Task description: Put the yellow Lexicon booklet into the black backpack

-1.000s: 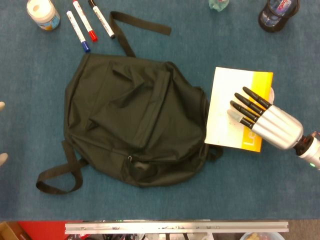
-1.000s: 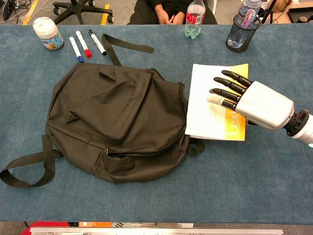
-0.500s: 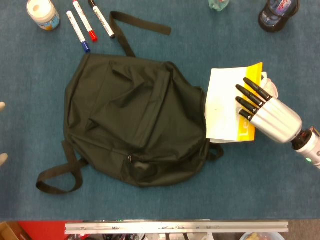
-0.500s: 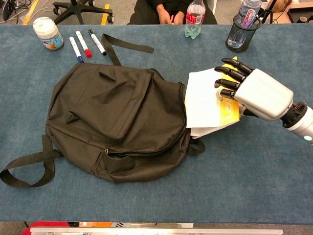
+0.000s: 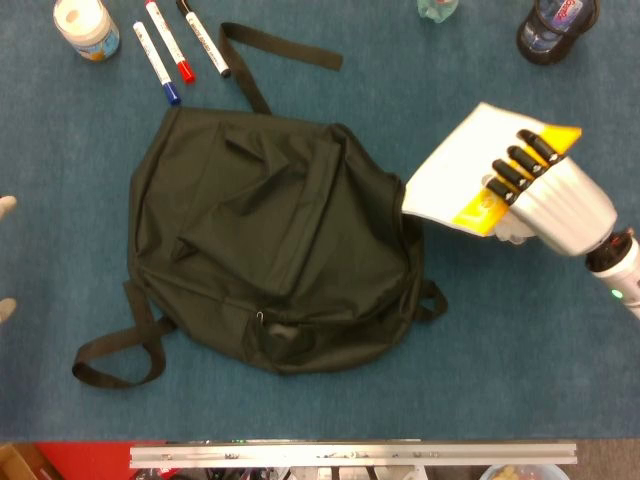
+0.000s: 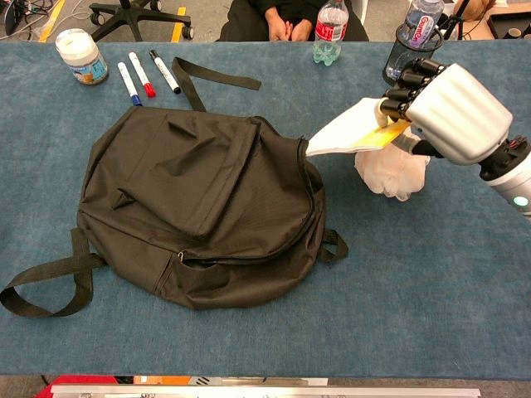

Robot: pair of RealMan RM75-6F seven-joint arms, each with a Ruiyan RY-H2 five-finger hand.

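Observation:
The black backpack (image 5: pixel 270 250) lies flat in the middle of the blue table, also seen in the chest view (image 6: pixel 199 207). My right hand (image 5: pixel 550 200) grips the yellow spine edge of the Lexicon booklet (image 5: pixel 465 165), fingers curled over the top. The booklet (image 6: pixel 348 137) is raised off the table and tilted, its low left corner at the backpack's right edge. My right hand (image 6: pixel 452 112) shows above a pale crumpled thing (image 6: pixel 390 170) lying on the table under it. Two pale tips of my left hand (image 5: pixel 5 210) peek in at the far left edge.
A white jar (image 5: pixel 85 25) and three markers (image 5: pixel 180 45) lie at the back left. A clear bottle (image 6: pixel 330 33) and a dark cup (image 6: pixel 411 54) stand at the back right. Backpack straps trail to the back (image 5: pixel 285 50) and front left (image 5: pixel 115 355).
My right hand has closed on the booklet's yellow edge and lifted it from flat on the table, tilting it with the left edge down by the backpack.

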